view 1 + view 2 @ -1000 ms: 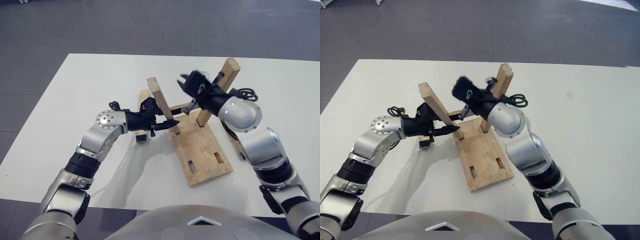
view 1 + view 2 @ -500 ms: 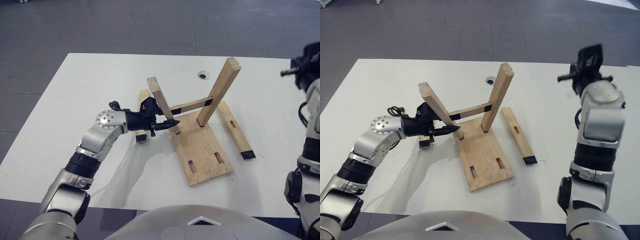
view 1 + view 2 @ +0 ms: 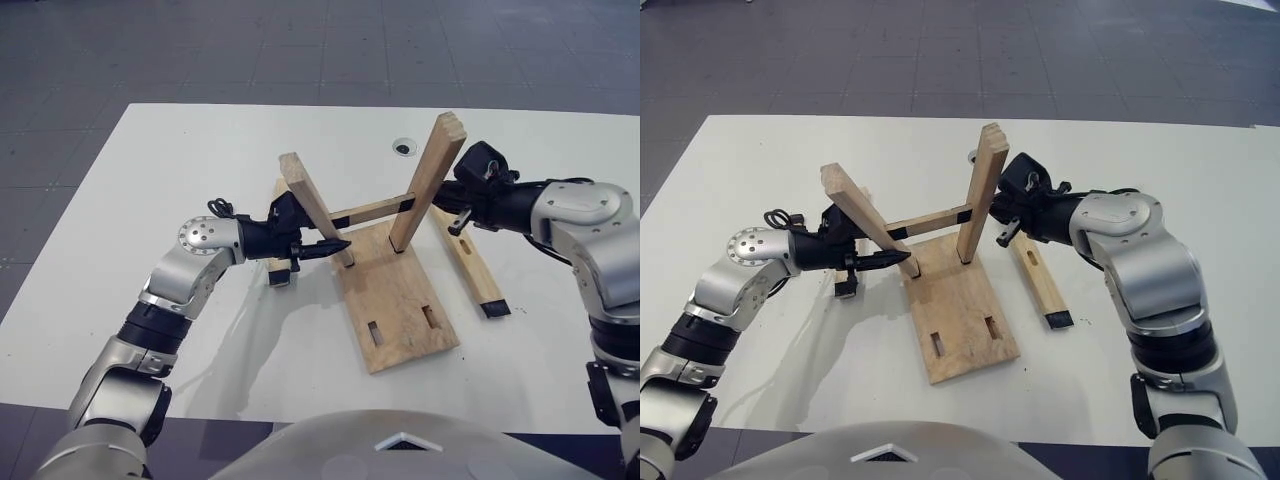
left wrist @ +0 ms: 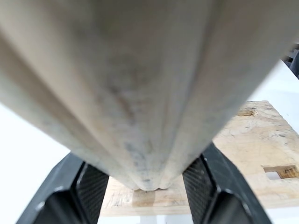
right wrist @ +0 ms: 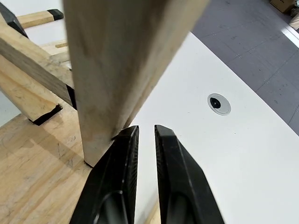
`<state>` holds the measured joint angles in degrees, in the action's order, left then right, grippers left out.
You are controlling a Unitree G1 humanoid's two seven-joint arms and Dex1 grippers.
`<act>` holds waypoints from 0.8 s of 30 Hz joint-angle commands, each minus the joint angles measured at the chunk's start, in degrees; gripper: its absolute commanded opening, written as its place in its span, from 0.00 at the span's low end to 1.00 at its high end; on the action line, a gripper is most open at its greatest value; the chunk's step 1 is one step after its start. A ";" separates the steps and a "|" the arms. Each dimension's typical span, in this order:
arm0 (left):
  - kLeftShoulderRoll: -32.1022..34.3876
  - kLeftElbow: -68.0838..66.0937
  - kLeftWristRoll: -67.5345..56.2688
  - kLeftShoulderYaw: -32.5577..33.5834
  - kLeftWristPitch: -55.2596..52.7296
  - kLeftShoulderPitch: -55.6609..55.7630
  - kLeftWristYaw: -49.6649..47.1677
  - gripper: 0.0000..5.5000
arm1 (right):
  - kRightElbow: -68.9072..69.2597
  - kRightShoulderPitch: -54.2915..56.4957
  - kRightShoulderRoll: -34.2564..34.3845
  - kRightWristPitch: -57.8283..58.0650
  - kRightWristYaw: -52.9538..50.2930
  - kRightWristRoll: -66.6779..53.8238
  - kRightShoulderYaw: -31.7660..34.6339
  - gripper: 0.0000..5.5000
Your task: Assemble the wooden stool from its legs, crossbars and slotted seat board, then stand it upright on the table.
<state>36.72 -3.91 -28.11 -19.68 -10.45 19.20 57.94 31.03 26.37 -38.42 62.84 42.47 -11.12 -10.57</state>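
Currently: stool approx. half built, lying seat-down. Slotted seat board (image 3: 400,310) is flat on tabletop (image 3: 170,180), slots up, so legs drop in from above and their own weight helps seat them. Two legs stand in the far slots: left leg (image 3: 303,195) leaning outward, right leg (image 3: 430,165) nearer upright, crossbar (image 3: 368,211) bridging them partway up. Near pair of slots (image 3: 380,330) unfilled.

L end effector (image 3: 335,245) is clamped on left leg about midway up, near crossbar height. Wrist view shows pads (image 4: 93,186) on either side of the wood, touching it. Judgement: grip keeps the leg's foot in its slot and anchors the frame so it doesn't tip while the other side is worked.

R end effector (image 5: 145,129): fingers nearly together, nothing betw. them, just beside right leg on its outer face, not around it. Prob. acting as a pusher, to nudge the leg inward onto the crossbar and square the frame. Can't tell if it touches the wood.

On tabletop just right of the board: spare leg (image 3: 468,262) w/ black tip, near R arm, so handy for a near slot. Another black-tipped piece (image 3: 282,275) lies by L arm, partly hidden; prob. the 4th leg.

Left to do: 2 legs, further crossbar(s), flip upright.
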 commanded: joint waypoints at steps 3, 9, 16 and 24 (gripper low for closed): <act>2.89 -8.26 13.20 -9.39 -2.04 -0.04 5.99 0.37 | 7.82 2.62 -2.45 -5.49 10.48 -7.64 -4.38 0.12; 1.39 -11.82 14.13 -9.59 1.64 2.38 6.76 0.37 | -0.91 -2.22 -20.74 -15.67 23.46 -4.73 1.22 0.12; 0.14 -11.92 14.44 -10.41 3.22 1.23 4.60 0.37 | 0.35 -4.62 -21.27 -17.81 27.93 -10.39 2.70 0.12; -0.93 -8.88 12.01 -10.74 2.32 -2.30 4.78 0.37 | -4.21 -9.46 -6.48 -12.64 24.40 -23.58 -2.08 0.12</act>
<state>35.74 -10.61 -27.89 -22.95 -5.84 23.48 63.53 31.97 17.90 -50.39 50.29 69.66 -34.74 -8.76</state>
